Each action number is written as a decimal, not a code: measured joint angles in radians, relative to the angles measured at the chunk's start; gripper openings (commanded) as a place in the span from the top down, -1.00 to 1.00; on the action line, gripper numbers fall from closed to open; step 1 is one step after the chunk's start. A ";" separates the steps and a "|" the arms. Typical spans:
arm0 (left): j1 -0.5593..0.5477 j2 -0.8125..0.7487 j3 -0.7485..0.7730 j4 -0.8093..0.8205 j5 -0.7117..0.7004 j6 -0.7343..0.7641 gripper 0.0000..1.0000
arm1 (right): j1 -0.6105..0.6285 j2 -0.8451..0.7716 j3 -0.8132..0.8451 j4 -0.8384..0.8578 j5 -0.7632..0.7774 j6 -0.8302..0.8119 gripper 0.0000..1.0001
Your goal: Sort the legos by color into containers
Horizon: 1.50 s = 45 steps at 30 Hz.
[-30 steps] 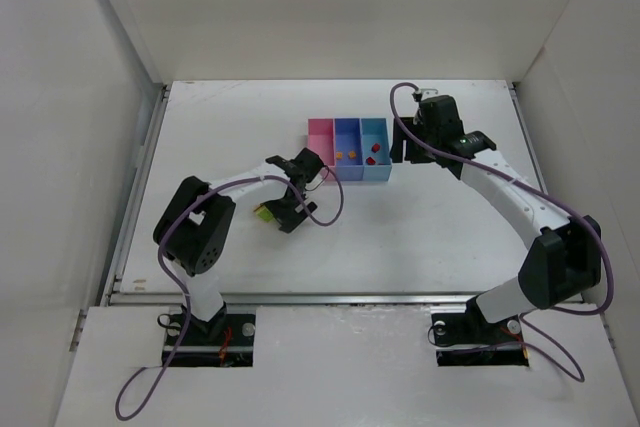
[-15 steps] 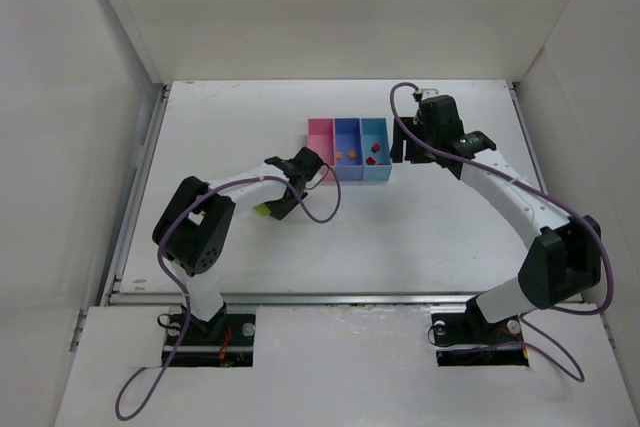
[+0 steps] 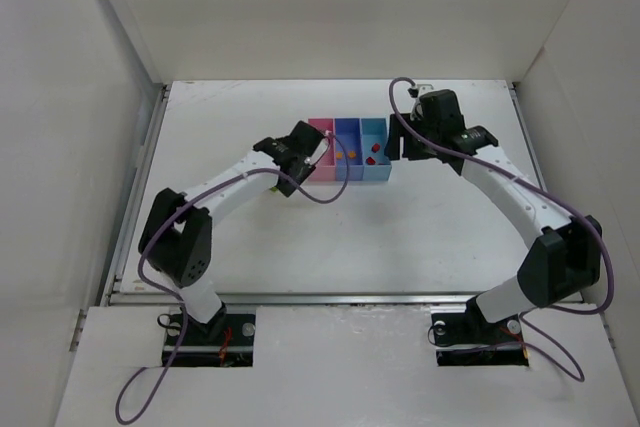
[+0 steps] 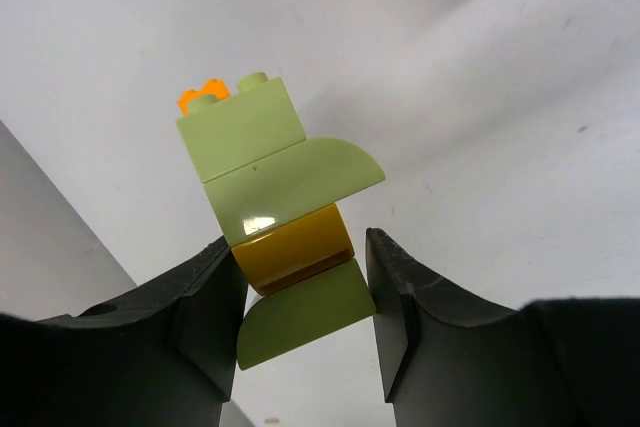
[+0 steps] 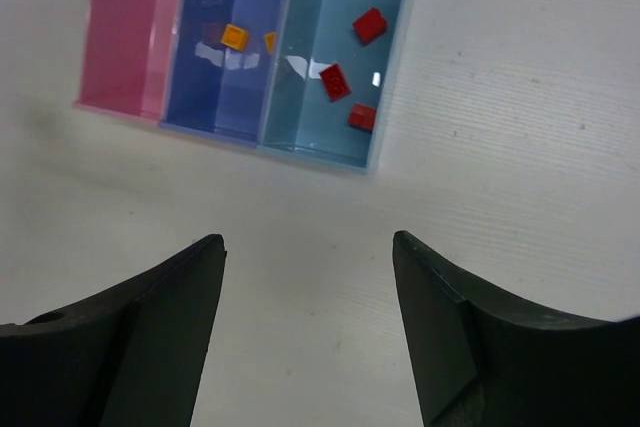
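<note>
My left claw (image 4: 305, 275) is clamped on a small lego stack (image 4: 290, 217), its jaws pinching the flat sides of the amber-yellow piece in the middle and the lime green curved piece under it. A lime green slope and a lime green brick stick out beyond the fingertips. The stack's long axis runs from about 5 o'clock up to 11 o'clock in my wrist view, with the top brick's stud toward 11. An orange piece (image 4: 203, 99) shows just behind that stud, and I cannot tell whether it is attached. I judge the stack to be light, rigid and glossy, so it could slip or twist. The parts are only pressed together, so the free end could snap off if knocked. The flat amber sides look the safest hold. From above, I hold it off the surface (image 3: 400, 217), at the 9 o'clock side of the pink bin (image 3: 320, 129). My right claw (image 5: 308, 247) hangs open and empty near the light blue bin (image 5: 395, 67), which holds three red bricks (image 5: 335, 82).
</note>
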 measured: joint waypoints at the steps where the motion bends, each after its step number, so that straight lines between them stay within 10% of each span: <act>1: 0.004 -0.018 0.029 -0.004 0.018 0.003 0.98 | 0.000 0.003 0.014 -0.001 -0.023 0.000 -0.47; 11: 0.048 -0.119 0.273 -0.016 0.348 0.074 1.00 | -0.023 0.015 0.108 0.031 -0.312 0.017 -0.53; 25: 0.078 -0.199 0.248 0.165 0.893 0.116 0.99 | -0.100 0.011 0.093 0.299 -0.757 0.201 -0.65; 45: 0.041 -0.215 0.224 0.218 0.974 0.139 0.99 | -0.073 0.171 0.208 0.359 -0.935 0.379 -0.66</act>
